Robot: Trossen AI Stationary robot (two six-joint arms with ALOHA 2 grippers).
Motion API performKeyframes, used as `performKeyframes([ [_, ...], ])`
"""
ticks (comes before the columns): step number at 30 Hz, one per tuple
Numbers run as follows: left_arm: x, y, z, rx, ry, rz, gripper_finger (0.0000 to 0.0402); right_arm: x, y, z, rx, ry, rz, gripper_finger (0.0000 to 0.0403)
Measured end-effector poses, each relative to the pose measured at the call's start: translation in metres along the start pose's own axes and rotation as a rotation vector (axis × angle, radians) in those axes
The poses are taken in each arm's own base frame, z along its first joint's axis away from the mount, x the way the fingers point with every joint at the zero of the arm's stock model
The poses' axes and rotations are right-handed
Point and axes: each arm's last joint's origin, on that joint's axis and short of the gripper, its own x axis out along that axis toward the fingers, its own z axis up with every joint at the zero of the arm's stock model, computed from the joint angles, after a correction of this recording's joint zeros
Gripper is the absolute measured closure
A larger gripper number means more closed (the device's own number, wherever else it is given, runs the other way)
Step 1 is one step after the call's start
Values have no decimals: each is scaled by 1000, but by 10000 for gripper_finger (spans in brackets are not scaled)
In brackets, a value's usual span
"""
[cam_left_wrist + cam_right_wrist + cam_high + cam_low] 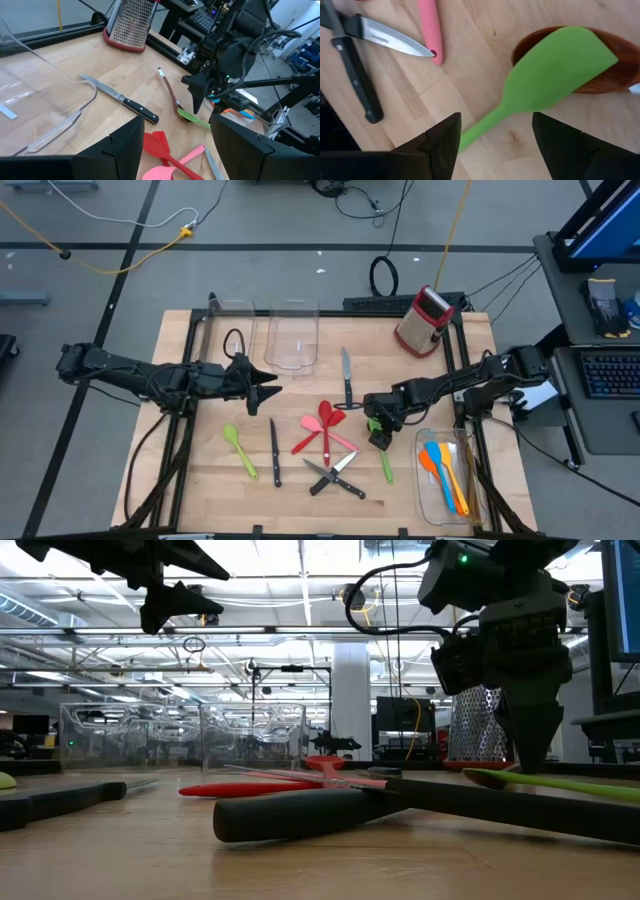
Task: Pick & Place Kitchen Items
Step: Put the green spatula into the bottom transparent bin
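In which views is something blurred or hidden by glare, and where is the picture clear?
High view: even light, sharp, only soft shadows on the table. Low view: the nearest black handle is out of focus, and ceiling lights glare behind. Right wrist view: the green spatula and knife blade are sharp. Left wrist view: the clear bin shows faint reflections.

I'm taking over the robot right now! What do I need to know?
Right gripper: open, empty, just above the green spatula, whose blade lies on the brown spoon.
Left gripper: open, empty, hovering over the table's left half.
Done: orange, blue and yellow utensils sit in the right bin.
Left on the table: green spoon, red and pink spatulas, four knives.
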Motion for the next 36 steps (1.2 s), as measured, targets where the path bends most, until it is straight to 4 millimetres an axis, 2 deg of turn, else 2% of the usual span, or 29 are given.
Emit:
performKeyframes([
  [20, 0, 0, 0, 16, 0, 0, 167, 5, 5, -9, 43, -21, -42, 165],
  [25, 0, 0, 0, 16, 0, 0, 167, 15, -5, -15, 106, -38, -54, 165],
  [36, 0, 0, 0, 16, -1, 0, 167, 19, -9, -17, 124, -67, -50, 165],
])
